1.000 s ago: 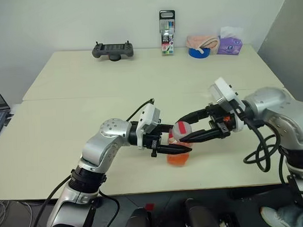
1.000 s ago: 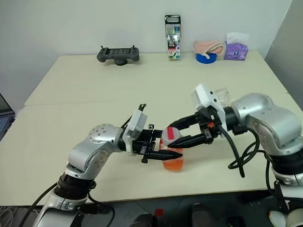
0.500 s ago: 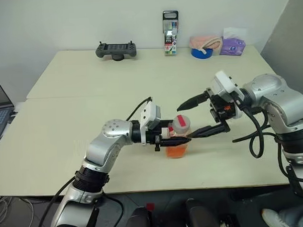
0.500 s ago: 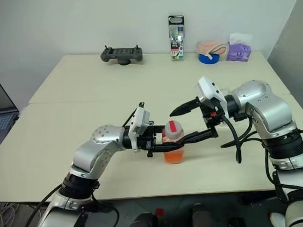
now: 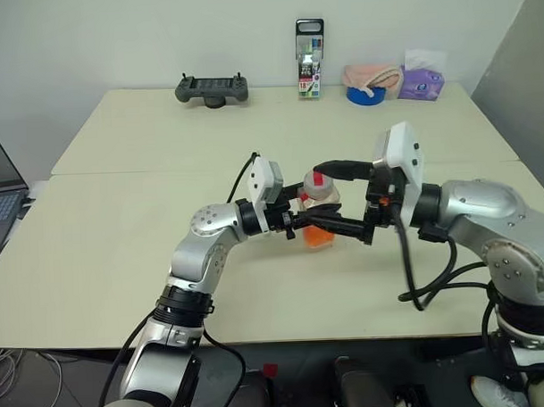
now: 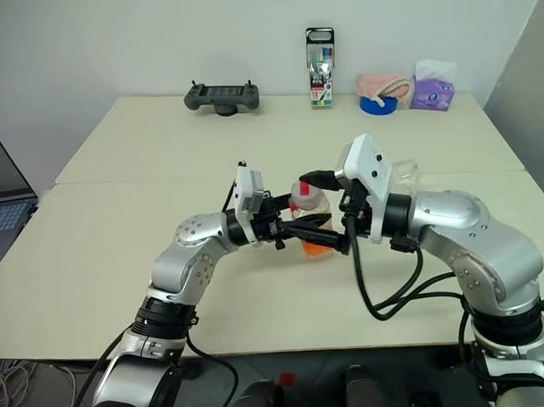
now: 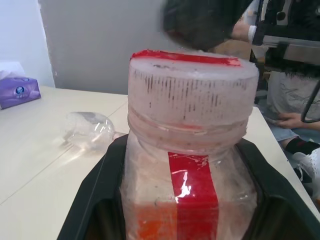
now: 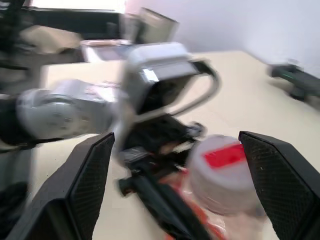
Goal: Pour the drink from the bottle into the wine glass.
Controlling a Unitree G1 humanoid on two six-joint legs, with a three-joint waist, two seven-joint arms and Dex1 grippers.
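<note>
Up and away from the near edge comes the bottle (image 5: 320,202) compared with a second ago, and the right gripper (image 5: 333,200), which was pinched in around the cap back then, now has its fingers spread wide, one above the cap (image 5: 318,179) and one across the middle of the bottle's body. The cap is whitish with a red strip across its top.

Nearest us, the left gripper (image 5: 310,222) reaches in from the left and is clamped on the bottle's upper body, holding it upright over the cream table (image 5: 122,253). From the left wrist view the black fingers (image 7: 95,200) hug both sides of the bottle, the red label stripe faces the camera, and the drink (image 7: 155,225) sits orange in the bottom part. The right wrist view looks down past its two parted fingers (image 8: 85,180) onto the cap and the left gripper beneath it.

Just right of and behind the bottle, the wine glass (image 6: 401,176) stands close behind the right wrist, mostly masked by the white camera housing; whether it is upright I cannot tell. In the left wrist view a clear rounded bowl (image 7: 89,131) rests on the tabletop beyond the bottle.

At the far edge: a dark handheld controller (image 5: 212,88) on the left, a tall box of markers (image 5: 308,47) in the middle, then a pink cloth (image 5: 366,74) on a blue tape roll (image 5: 365,95), and a purple tissue pack (image 5: 420,80) furthest right. A laptop (image 6: 6,206) pokes in at the left edge.
</note>
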